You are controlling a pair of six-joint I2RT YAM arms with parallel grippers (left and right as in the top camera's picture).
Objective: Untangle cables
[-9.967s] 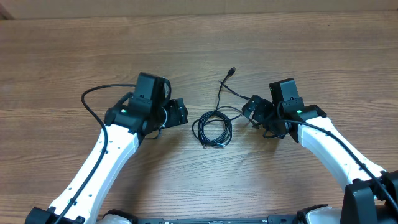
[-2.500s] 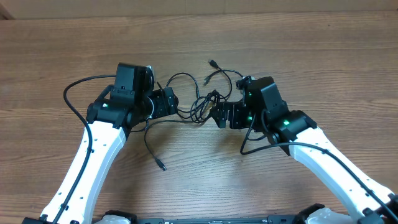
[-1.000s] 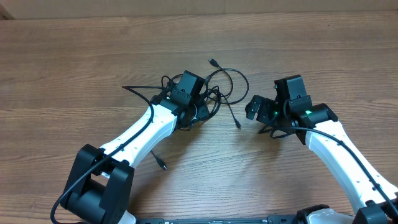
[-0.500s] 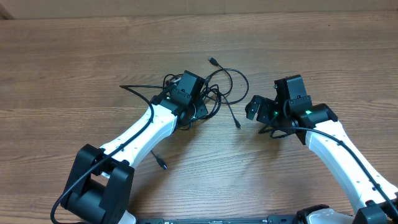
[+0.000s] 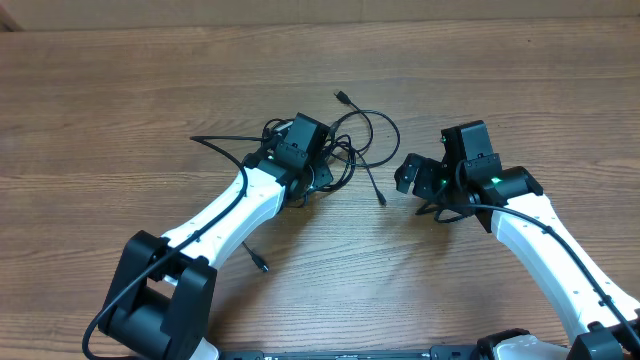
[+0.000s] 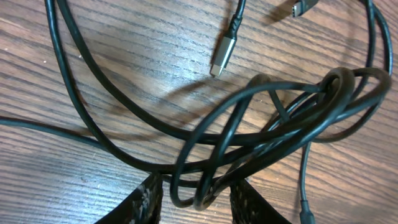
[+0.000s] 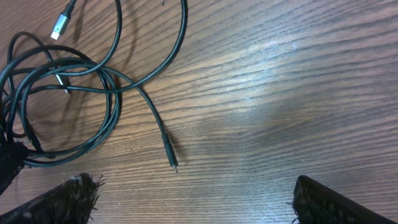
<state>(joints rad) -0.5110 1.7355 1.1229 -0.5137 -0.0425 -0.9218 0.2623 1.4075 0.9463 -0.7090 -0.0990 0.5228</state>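
Closing on a bunch of thin black cables (image 6: 339, 78), the left gripper (image 6: 196, 190) has its jaws narrowed around several overlapping loops, which fill the gap between its two rough black fingers (image 6: 148, 198). The loops cast a shadow on the wood, so they seem to be slightly off it. Just beyond them lies a loose cable end with a silver-tipped plug (image 6: 222, 57).

The right gripper (image 7: 199, 202) stands apart to the right, jaws spread wide and holding nothing. Its fuzzy-edged fingers (image 7: 78, 196) frame bare wood and a thin plug end (image 7: 169, 155).

Seen from above, the tangle sits in the middle of the brown wood-grain table (image 5: 480, 70), with smooth round cords arcing out toward the right gripper and another tail trailing toward the near edge.

Ten seconds ago the cables lay in a tidy coil between both grippers. Two and a half seconds ago both grippers crowded the tangle; since then the left arm has swung in over it and the right has drawn back. Over the last half second nothing has visibly moved.
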